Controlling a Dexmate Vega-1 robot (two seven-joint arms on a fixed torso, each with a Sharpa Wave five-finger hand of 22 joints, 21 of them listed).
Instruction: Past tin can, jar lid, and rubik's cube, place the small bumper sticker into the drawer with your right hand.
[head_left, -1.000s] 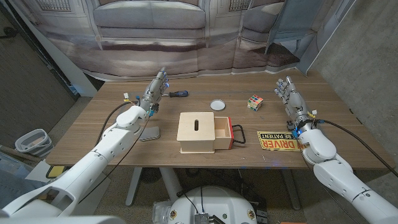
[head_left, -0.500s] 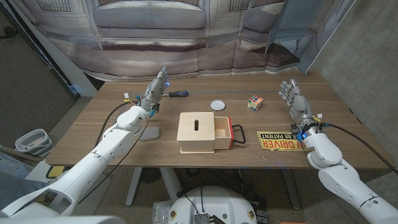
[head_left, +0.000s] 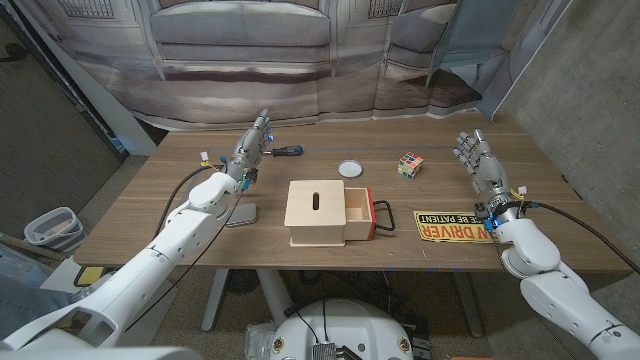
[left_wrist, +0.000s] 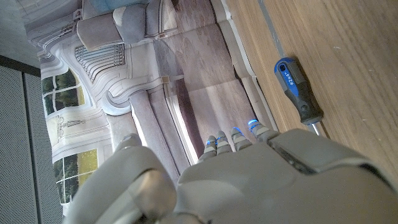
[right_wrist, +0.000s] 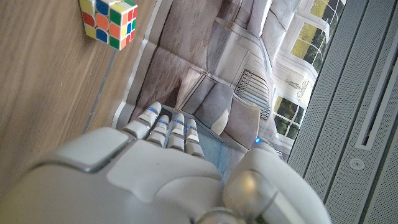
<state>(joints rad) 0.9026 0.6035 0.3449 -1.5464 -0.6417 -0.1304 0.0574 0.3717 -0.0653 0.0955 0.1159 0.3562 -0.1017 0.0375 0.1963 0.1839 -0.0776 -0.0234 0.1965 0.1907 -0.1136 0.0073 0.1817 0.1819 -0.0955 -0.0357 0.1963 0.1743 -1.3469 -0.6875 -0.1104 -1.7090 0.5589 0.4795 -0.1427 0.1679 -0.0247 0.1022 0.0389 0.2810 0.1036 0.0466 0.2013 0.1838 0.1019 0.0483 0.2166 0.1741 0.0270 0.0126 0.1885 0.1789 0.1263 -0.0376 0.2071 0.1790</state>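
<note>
Overhead first: small bumper sticker (head_left: 453, 225) flat on the bench (head_left: 180, 215) at the near right, yellow and black, long axis running left to right, just right of the open red drawer (head_left: 364, 215) of the wooden box (head_left: 318, 211). Right hand (head_left: 481, 162) raised just beyond the sticker's right end, fingers (head_left: 466, 147) straight and spread, holding nothing; far nearer to the sticker than the left hand (head_left: 252, 146), likewise spread and empty at the far left by the screwdriver (head_left: 286, 151). Jar lid (head_left: 350, 168) and Rubik's cube (head_left: 409, 163) farther back; flat tin (head_left: 241, 215) left of the box.

Left wrist next: screwdriver on the wood beyond extended fingers.

Right wrist last: cube ahead of the straight fingers; sticker likely nearer than the palm, so probably a pull back and down.
</note>
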